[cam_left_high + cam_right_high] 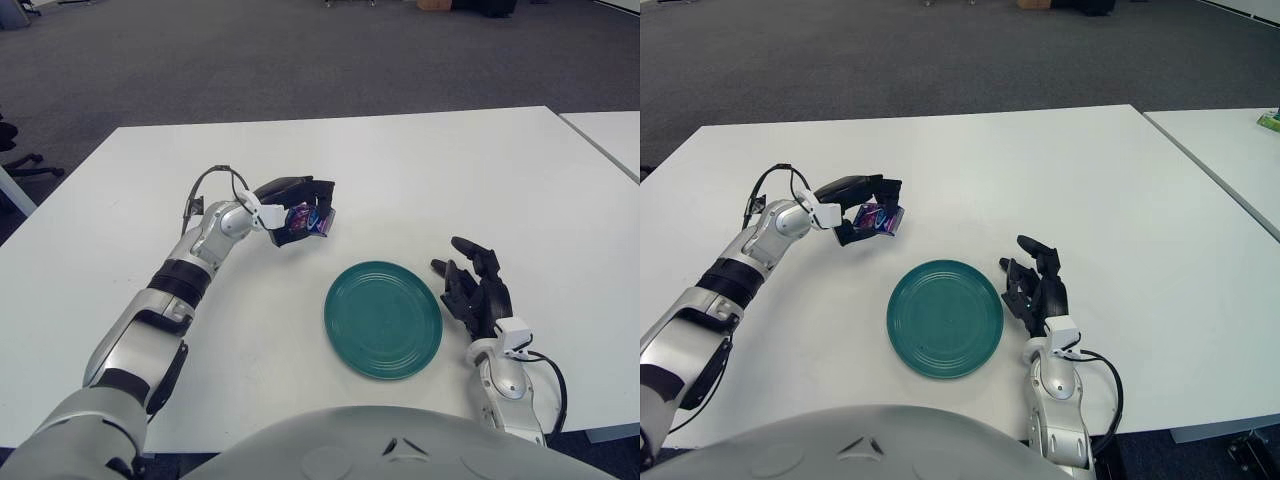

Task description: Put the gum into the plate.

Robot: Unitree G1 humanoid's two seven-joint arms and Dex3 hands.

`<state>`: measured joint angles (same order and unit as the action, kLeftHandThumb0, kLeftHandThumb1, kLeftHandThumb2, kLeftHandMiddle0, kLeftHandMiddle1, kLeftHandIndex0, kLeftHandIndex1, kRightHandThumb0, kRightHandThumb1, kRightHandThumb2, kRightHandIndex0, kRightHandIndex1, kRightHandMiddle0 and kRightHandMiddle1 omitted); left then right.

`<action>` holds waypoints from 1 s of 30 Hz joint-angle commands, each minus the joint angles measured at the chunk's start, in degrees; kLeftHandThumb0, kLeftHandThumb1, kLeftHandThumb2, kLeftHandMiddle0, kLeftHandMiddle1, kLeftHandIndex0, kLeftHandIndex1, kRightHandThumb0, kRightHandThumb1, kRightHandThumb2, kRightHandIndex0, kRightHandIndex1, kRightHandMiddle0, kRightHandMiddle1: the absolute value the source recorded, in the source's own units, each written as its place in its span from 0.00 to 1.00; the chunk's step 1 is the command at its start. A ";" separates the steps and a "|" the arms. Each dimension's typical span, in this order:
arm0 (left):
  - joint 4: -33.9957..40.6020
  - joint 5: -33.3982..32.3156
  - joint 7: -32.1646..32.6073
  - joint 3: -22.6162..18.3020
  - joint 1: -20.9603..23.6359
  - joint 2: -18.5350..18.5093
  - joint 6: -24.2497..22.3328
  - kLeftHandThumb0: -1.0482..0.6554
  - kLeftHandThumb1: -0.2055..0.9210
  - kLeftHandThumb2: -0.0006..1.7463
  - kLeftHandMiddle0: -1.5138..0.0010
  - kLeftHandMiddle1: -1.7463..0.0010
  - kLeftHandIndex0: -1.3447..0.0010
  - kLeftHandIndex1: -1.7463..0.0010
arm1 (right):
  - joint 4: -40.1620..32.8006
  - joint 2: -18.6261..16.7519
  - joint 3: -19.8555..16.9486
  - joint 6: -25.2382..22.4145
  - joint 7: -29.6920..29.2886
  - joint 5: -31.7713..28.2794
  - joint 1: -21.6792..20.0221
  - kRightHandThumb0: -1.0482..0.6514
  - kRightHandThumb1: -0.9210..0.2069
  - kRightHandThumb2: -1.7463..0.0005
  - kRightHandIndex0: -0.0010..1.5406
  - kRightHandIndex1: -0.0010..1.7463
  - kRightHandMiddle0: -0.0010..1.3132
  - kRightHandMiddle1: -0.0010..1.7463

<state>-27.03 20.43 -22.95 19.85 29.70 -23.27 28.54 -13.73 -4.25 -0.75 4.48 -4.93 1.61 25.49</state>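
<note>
Gum (pixel 308 217) sits clamped in the left hand (pixel 299 215), its purple and blue wrapper showing between the dark fingers (pixel 290 186), which curl around it. The hand hangs above the white counter (pixel 420 170), beyond and slightly left of the green plate (pixel 383 318) and apart from it. The plate lies bare on the counter near the robot, with nothing in it. The right hand (pixel 474 294) shows just right of the plate, fingers spread and holding nothing. By my judgement the pickup is done and the carry is under way: what is left is to bring the gum rightward and nearer until it is over the plate, lower it, and open the fingers to let it go.
</note>
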 commanded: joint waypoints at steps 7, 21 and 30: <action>7.00 -1.87 -1.38 -2.46 -2.57 -1.25 -1.64 0.62 0.24 0.91 0.47 0.05 0.55 0.00 | 2.30 -0.41 0.06 -2.19 -0.18 -0.41 1.11 0.30 0.00 0.57 0.29 0.39 0.01 0.58; 18.28 -0.30 -2.29 -1.21 -6.36 -1.75 -0.12 0.62 0.20 0.94 0.46 0.03 0.53 0.00 | 4.79 -1.05 -0.74 0.16 0.02 -1.71 0.61 0.30 0.00 0.57 0.26 0.39 0.02 0.58; 26.95 -3.95 -6.33 1.66 -9.36 0.34 -1.80 0.62 0.19 0.95 0.46 0.03 0.52 0.00 | 5.51 -1.24 -0.98 0.93 0.08 -1.95 0.59 0.30 0.00 0.58 0.26 0.39 0.02 0.58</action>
<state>-3.03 18.20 -27.58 20.61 21.19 -23.53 28.10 -10.94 -5.06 -1.37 7.50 -4.86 0.80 25.12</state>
